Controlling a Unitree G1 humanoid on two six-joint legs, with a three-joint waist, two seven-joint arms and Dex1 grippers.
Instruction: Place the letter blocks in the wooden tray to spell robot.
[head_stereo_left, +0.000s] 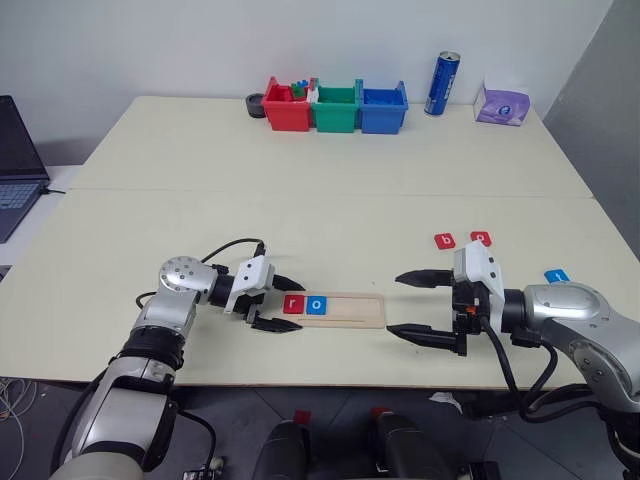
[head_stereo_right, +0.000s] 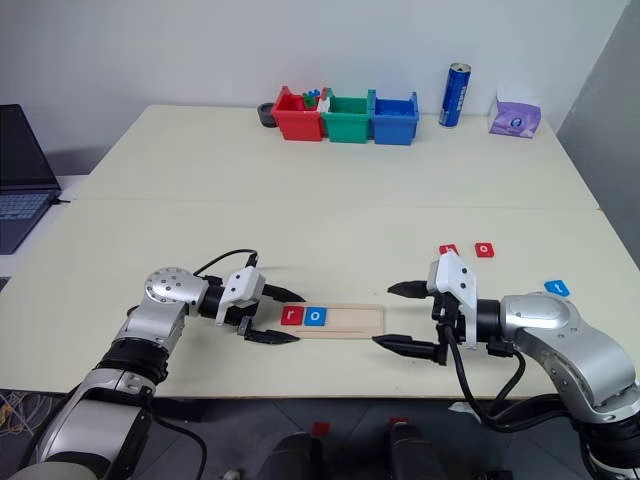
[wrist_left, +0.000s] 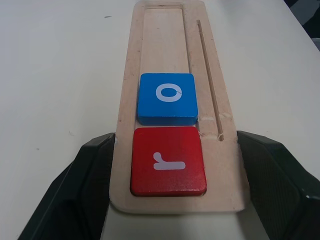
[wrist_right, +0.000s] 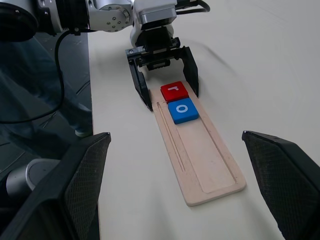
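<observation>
The wooden tray (head_stereo_left: 350, 308) lies near the table's front edge. A red "r" block (head_stereo_left: 292, 304) and a blue "o" block (head_stereo_left: 316, 304) sit side by side at its left end. My left gripper (head_stereo_left: 300, 306) straddles that end, one finger (wrist_left: 95, 170) pressed to each long side of the tray. My right gripper (head_stereo_left: 393, 305) stands open just past the tray's right end with nothing between its fingers. Three loose blocks lie behind the right arm: a red "b" (head_stereo_left: 444, 240), a red "o" (head_stereo_left: 481, 238) and a blue one (head_stereo_left: 556, 275).
Red (head_stereo_left: 285, 108), green (head_stereo_left: 335, 108) and blue (head_stereo_left: 383, 108) plastic bins stand at the table's back, with a blue can (head_stereo_left: 442, 84) and a purple tissue pack (head_stereo_left: 503, 103) to their right. A laptop (head_stereo_left: 15, 160) sits off the left edge.
</observation>
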